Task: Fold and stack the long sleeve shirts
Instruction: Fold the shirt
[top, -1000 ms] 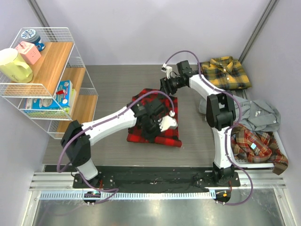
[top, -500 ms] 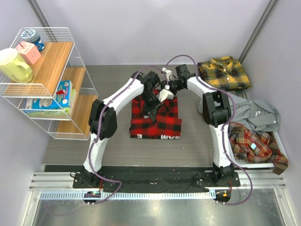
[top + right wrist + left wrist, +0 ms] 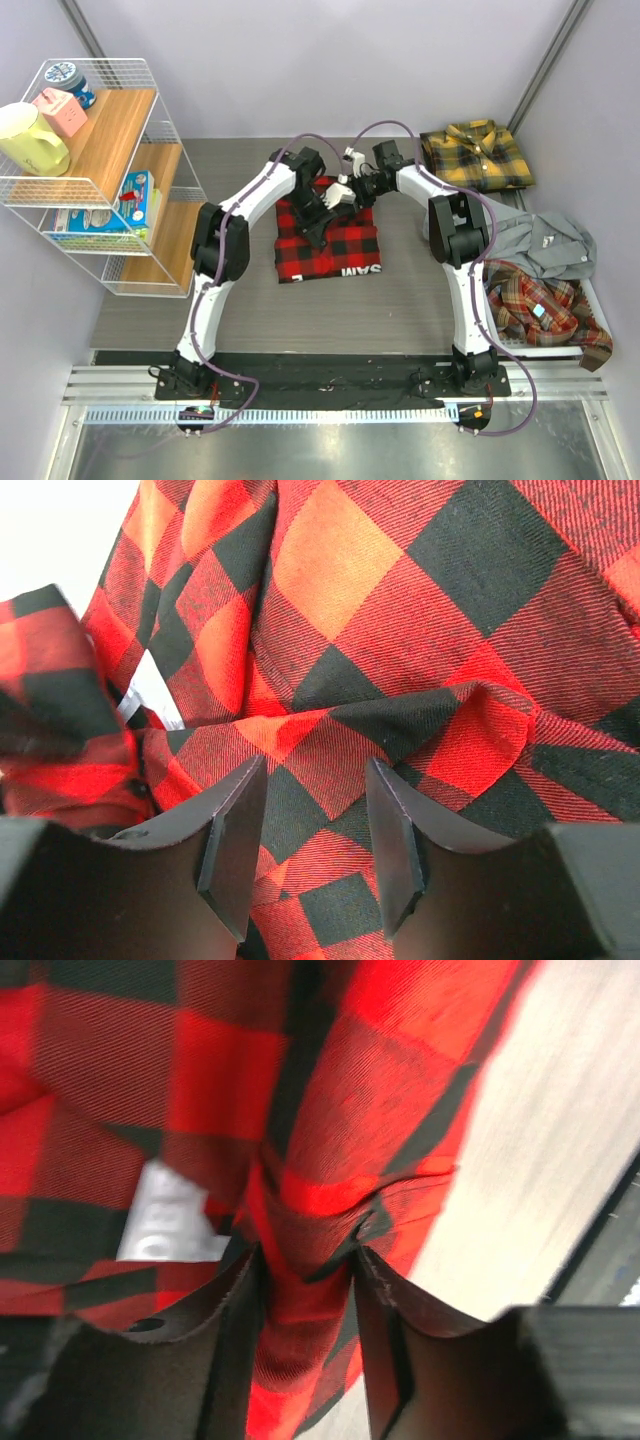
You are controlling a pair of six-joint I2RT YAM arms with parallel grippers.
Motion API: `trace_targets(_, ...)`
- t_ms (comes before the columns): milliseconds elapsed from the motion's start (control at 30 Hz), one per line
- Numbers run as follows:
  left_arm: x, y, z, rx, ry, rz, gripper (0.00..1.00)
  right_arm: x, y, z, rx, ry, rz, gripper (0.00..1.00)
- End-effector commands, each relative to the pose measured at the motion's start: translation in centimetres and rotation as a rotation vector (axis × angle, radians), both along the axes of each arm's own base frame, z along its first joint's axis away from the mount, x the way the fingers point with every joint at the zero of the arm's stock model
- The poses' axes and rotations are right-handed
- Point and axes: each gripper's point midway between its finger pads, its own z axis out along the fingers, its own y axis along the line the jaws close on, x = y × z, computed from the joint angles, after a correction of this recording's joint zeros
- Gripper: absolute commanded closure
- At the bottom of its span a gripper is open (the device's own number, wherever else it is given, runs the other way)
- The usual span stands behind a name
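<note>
The white bin at right holds 2 shirts: grey shirt over orange-brown plaid shirt. Both part-open grippers, left gripper and right gripper, straddle folds of the red-and-black shirt; grip unclear.

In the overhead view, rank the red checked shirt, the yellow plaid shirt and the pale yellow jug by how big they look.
1. Red checked shirt.
2. Yellow plaid shirt, nearly as large; arms cover part of the red one, so this is unsure.
3. Pale yellow jug, clearly smallest.

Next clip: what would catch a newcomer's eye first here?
The red-and-black check shirt, folded mid-table, with both end effectors, left and right, meeting over its middle. Then the folded yellow plaid shirt at the far right corner, and crumpled shirts heaped at the right edge.
</note>
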Motion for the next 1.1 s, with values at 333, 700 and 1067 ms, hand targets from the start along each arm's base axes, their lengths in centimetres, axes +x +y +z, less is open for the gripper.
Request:
trace_targets(333, 0.9, 2.5, -2.3, -0.056, -0.042, -0.001, 0.68, 1.1, 0.3, 7.8, 0.095, -0.107, -0.013, 0.50)
trace_targets(700, -11.0, 2.8, -1.7, -0.017, 0.206, -0.270, 0.91, 0.9, -3.2, 14.8, 0.168, -0.157, -0.098, 0.45)
trace_targets(1067, -13.2, 3.7, 4.2, -0.168, 0.202, -0.224, 0.58, -2.2, -2.2, 12.1, 0.169, -0.054, -0.020, 0.48)
